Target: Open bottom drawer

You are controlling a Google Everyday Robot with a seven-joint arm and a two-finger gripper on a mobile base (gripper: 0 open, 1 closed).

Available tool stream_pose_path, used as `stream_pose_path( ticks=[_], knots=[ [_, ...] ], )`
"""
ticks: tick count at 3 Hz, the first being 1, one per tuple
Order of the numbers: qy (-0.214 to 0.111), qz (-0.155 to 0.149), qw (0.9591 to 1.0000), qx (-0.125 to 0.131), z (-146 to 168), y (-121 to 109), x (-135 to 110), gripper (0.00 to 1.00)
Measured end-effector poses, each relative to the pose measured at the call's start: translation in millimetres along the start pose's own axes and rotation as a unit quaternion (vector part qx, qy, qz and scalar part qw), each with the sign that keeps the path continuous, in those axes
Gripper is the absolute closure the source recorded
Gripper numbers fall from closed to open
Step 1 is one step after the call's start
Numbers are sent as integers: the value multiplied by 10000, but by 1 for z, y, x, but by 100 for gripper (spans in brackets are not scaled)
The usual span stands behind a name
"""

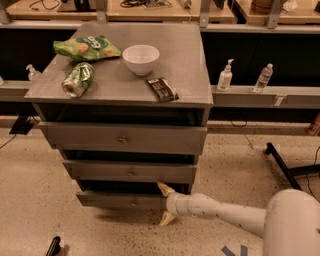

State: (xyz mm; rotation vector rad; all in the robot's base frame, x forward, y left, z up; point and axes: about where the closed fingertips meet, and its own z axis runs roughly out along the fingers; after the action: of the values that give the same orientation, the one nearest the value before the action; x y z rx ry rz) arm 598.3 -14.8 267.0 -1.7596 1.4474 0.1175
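The bottom drawer (120,201) is seen lowest in the grey cabinet (187,65), slightly ajar, and the gripper (165,204) is held at its right end, fingers spread above and below the front.

place: lab | cue: workbenches (45,9), speckled floor (30,200) | hand (162,204): at bottom drawer (117,201)

Speckled pale floor (35,210), grey ledge (295,97) along dark recess (295,55), wooden benchtops (240,12) above.
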Motion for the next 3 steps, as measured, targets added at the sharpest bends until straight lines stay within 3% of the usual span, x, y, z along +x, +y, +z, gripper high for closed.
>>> stream_pose_path(
  ticks=[1, 2, 3],
  knots=[
    [244, 128, 9989, -376, 31, -7, 27, 0],
    [408, 271, 9969, -615, 50, -9, 51, 12],
    [558, 364, 9950, -742, 64, -12, 68, 12]
  ],
)
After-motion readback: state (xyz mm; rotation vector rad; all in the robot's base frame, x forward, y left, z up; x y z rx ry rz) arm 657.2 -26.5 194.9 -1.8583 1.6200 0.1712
